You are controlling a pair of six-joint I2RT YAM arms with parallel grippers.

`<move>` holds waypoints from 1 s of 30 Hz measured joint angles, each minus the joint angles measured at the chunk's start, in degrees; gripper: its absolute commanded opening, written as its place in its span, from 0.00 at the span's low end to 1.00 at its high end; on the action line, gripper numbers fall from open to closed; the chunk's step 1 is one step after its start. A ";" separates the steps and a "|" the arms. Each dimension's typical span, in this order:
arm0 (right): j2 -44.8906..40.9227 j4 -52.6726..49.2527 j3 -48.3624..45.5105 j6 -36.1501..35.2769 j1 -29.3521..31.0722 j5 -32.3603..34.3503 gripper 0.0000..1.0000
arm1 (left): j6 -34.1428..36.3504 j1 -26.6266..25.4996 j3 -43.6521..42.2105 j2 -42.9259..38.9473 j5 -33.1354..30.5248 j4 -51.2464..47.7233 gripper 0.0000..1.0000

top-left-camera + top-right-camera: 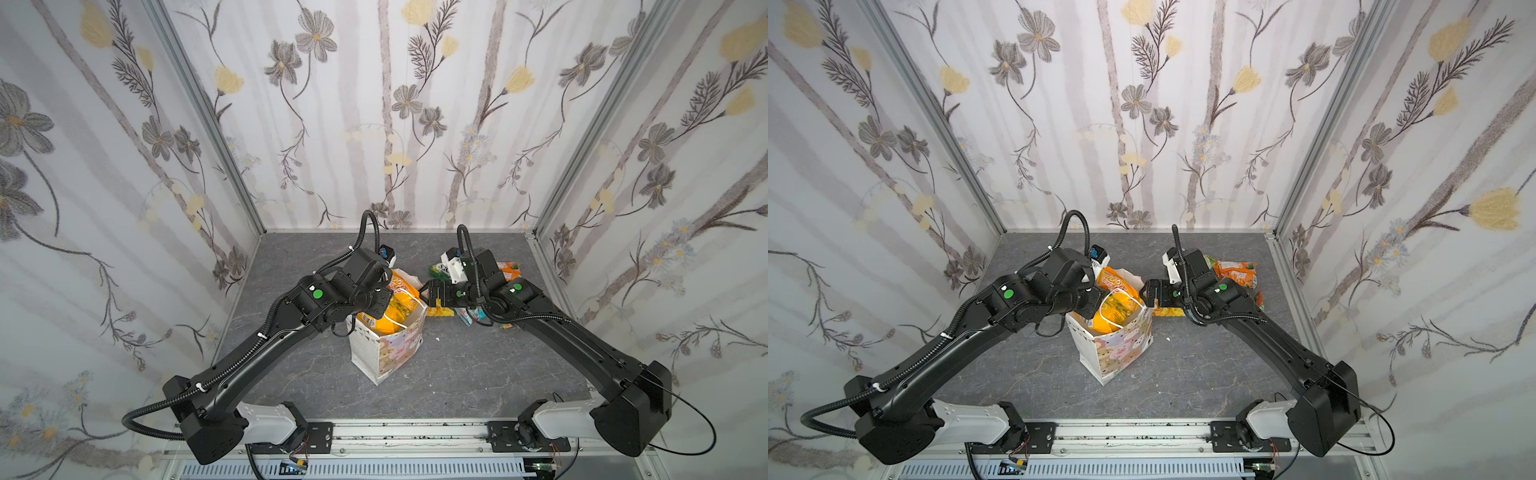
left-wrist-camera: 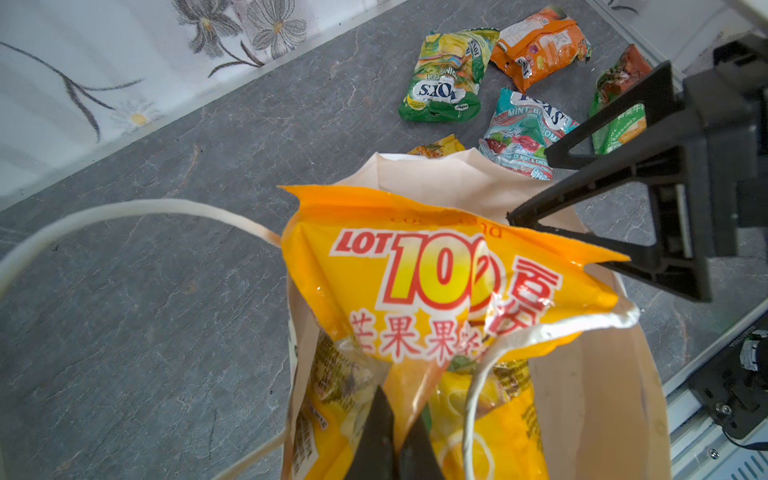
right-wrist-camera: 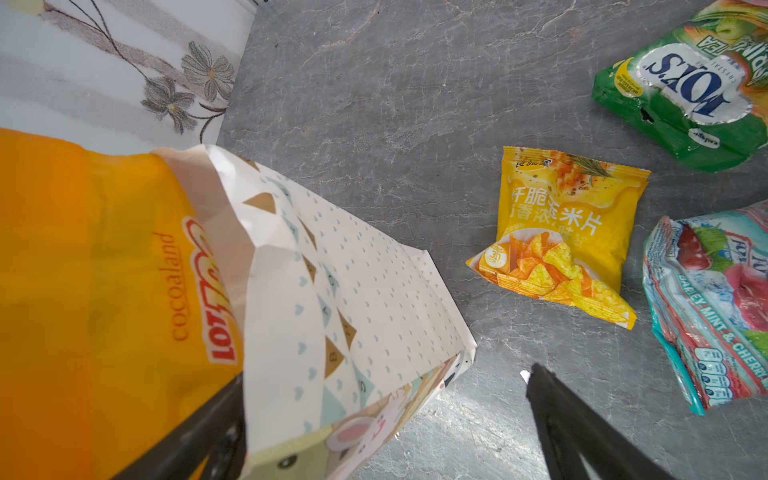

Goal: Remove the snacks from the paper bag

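Observation:
The white paper bag (image 1: 386, 353) (image 1: 1117, 353) stands upright mid-table. A large orange-yellow mango packet (image 2: 436, 282) (image 3: 83, 291) sticks out of its mouth. My left gripper (image 2: 397, 401) is shut on a fold of that packet inside the bag. My right gripper (image 3: 386, 372) (image 1: 428, 291) is open astride the bag's dotted side wall (image 3: 353, 311), with one finger inside and one outside. Several snacks lie on the table to the bag's right: a yellow one (image 3: 565, 232), a green-yellow one (image 2: 444, 79), an orange one (image 2: 540, 41), a white-teal one (image 2: 523, 129) and a green-orange one (image 2: 619, 108).
Flowered walls close the grey table (image 1: 478, 374) at the back and both sides. An aluminium rail (image 1: 395, 432) carries both arm bases along the front edge. A cord handle (image 2: 124, 212) loops out of the bag. A small white scrap (image 1: 437, 340) lies right of the bag.

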 measured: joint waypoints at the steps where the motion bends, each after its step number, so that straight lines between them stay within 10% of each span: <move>1: -0.11 -0.24 0.13 -0.09 0.00 0.13 0.99 | 0.00 0.00 0.00 -0.35 -0.37 0.09 0.00; 20: -6.93 -0.50 9.99 0.24 0.00 1.09 0.99 | 2.64 0.02 -0.92 -4.66 -2.21 7.02 0.00; 30: -7.65 8.92 10.16 1.77 0.17 -10.49 0.99 | 5.49 -0.07 -1.03 -5.79 -2.05 10.60 0.00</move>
